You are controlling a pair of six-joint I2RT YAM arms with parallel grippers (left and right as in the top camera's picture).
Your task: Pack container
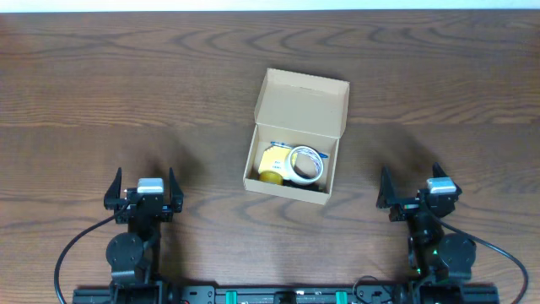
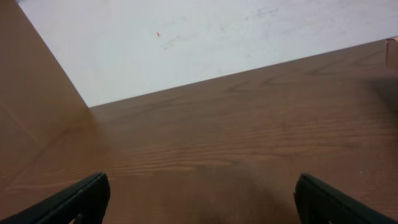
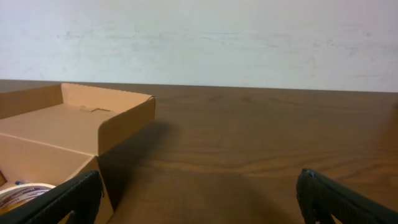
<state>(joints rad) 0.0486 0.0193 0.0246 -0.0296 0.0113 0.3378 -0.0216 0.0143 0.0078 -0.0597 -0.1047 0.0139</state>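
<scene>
On the table [image 1: 126, 84], the plain open container [image 1: 302, 101] holds a tape roll [image 1: 309, 176].

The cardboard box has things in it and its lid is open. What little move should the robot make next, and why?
Probably reach the right gripper, open and empty like the left gripper, toward the lid to fold it shut: the container already holds a tape roll and a yellow block, and no loose items are in view.

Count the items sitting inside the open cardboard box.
At least 4 visible in the container: a yellow block in its left part, a white tape roll just right of it, a blue pen, and a round yellow item. More could be hidden beneath them.
</scene>
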